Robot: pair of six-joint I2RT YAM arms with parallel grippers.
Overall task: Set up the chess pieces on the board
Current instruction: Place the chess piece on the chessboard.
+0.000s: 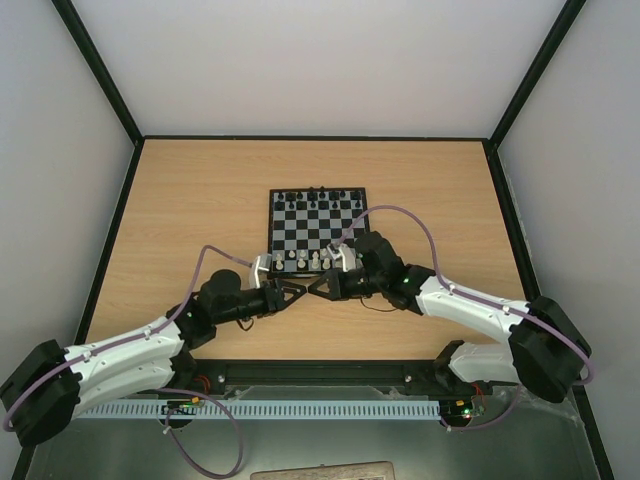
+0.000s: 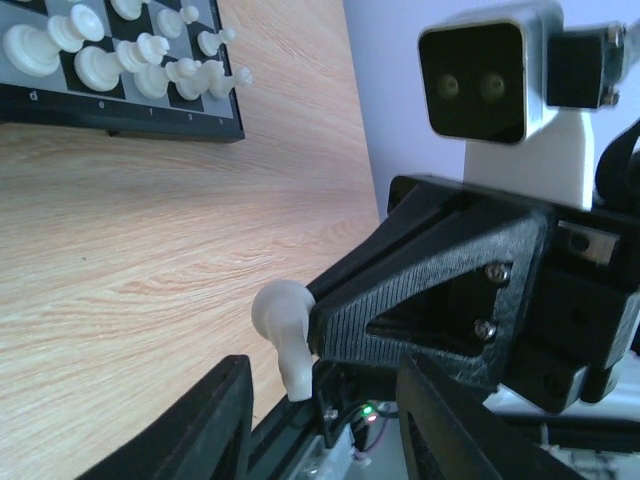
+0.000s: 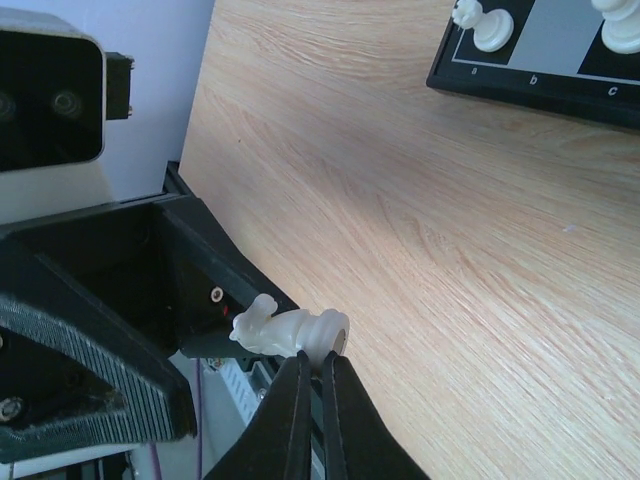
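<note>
Cream knight (image 3: 285, 330) is lying sideways at lower centre, pinched by its base in the clenched right gripper (image 3: 320, 375); the left gripper (image 1: 297, 292) is facing it, fingers (image 2: 200, 430) parted, gripping nothing. Beyond, white chess pieces (image 1: 305, 258) are standing on the board (image 1: 320, 232), on a wooden table (image 1: 200, 200) between pale walls (image 1: 300, 60).
</note>
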